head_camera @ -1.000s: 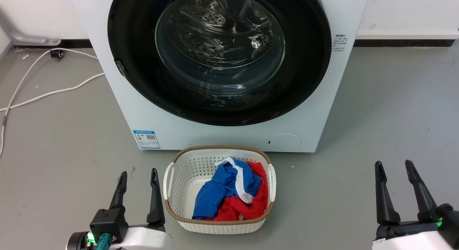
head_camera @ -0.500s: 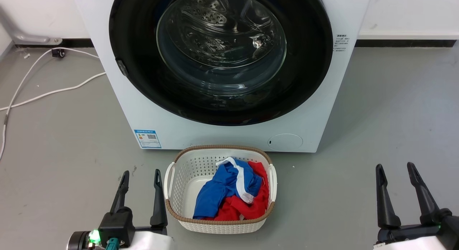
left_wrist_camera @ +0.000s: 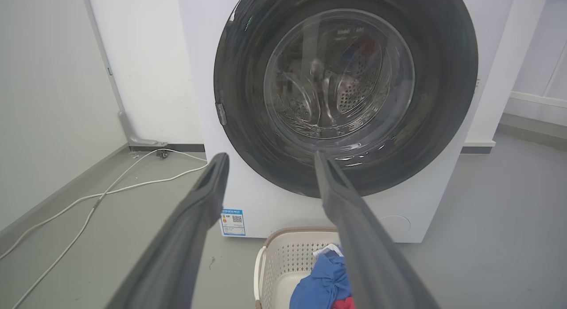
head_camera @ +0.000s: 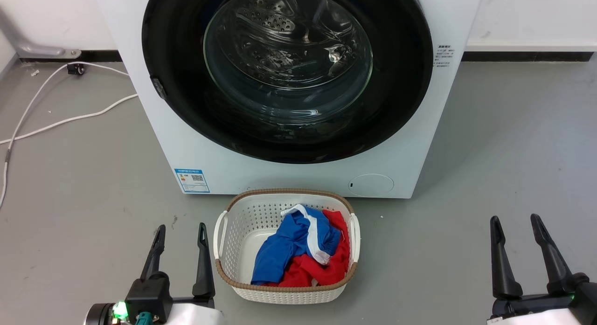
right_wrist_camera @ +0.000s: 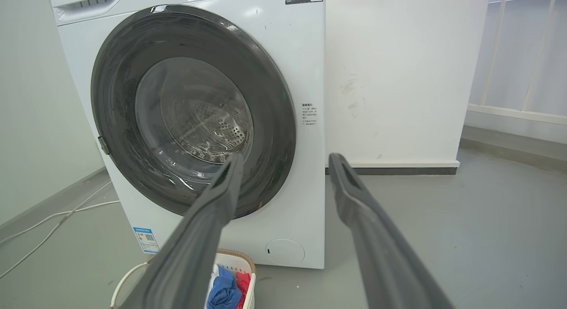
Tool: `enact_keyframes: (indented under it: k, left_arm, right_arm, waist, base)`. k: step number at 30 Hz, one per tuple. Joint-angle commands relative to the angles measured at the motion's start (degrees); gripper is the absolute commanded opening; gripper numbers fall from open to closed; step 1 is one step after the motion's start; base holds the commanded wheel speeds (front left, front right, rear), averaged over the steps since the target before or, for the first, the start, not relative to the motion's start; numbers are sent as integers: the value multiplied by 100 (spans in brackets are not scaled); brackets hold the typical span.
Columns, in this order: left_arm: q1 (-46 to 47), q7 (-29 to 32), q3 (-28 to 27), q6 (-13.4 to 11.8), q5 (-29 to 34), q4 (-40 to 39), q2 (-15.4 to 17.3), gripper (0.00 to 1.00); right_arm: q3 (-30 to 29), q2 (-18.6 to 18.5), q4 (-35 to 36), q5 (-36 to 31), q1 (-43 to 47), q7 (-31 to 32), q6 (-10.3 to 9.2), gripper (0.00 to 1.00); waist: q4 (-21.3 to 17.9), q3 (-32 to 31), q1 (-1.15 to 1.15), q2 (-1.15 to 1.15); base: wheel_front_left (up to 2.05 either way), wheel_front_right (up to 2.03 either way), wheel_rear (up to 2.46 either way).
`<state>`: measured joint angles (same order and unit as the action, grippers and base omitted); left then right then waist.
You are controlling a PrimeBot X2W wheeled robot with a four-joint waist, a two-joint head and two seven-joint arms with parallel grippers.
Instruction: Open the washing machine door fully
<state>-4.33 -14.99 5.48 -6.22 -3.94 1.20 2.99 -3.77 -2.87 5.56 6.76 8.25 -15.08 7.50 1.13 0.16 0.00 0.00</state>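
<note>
Jaws spread on both: head view has left gripper [head_camera: 181, 227] and right gripper [head_camera: 514, 217] low, well apart from the shut washing machine door [head_camera: 288, 73]. Left wrist view: aim for the rim tab [left_wrist_camera: 220, 114]. Right wrist view: pull outward, probably swinging it rightward.

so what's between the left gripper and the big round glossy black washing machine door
In the head view, bare grey floor, then the white washing machine front with its blue label sticker, below the door.
</note>
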Motion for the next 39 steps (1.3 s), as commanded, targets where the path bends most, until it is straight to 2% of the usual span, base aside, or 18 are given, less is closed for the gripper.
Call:
enact_keyframes:
  k: [1, 20, 21, 22, 23, 26, 29, 39]
  left_arm:
    - [-46, -30, -3, 3, -9, 1, -10, 100]
    - [-33, -30, 19, -76, -17, 79, -15, 100]
    - [-32, -30, 22, -78, -17, 82, -15, 100]
    - [-31, -30, 19, -81, -18, 85, -14, 100]
    - [-31, -30, 21, -83, -15, 89, -14, 100]
    - [-28, -30, 13, -87, -21, 96, -14, 100]
    - [-22, -30, 3, -76, -27, 102, -15, 100]
    - [-21, -30, -4, -57, -42, 134, -14, 100]
  right_arm:
    - [-7, -1, -10, 23, 44, -14, -2, 100]
    - [30, -1, -98, -9, 49, -13, -2, 100]
    - [41, -1, -104, -15, 53, -13, -2, 48]
    - [47, -1, -107, -17, 54, -13, -2, 15]
    - [59, -1, -110, -16, 55, -13, -2, 0]
    - [90, -2, -127, 63, 51, -14, -2, 0]
    - [154, -1, -193, 648, 51, -13, -2, 0]
    - [417, 2, -635, 4873, -85, -13, -1, 0]
  waist:
    - [3, 0, 0, 0]
    - [7, 16, 0, 0]
    - [6, 16, 0, 0]
    - [5, 17, 0, 0]
    - [4, 17, 0, 0]
    - [-4, 22, 0, 0]
    - [-14, 25, 0, 0]
    - [-22, 3, 0, 0]
  base:
    - [0, 0, 0]
    - [0, 0, 0]
    - [0, 0, 0]
    - [0, 0, 0]
    - [0, 0, 0]
    - [0, 0, 0]
    - [0, 0, 0]
    - [0, 0, 0]
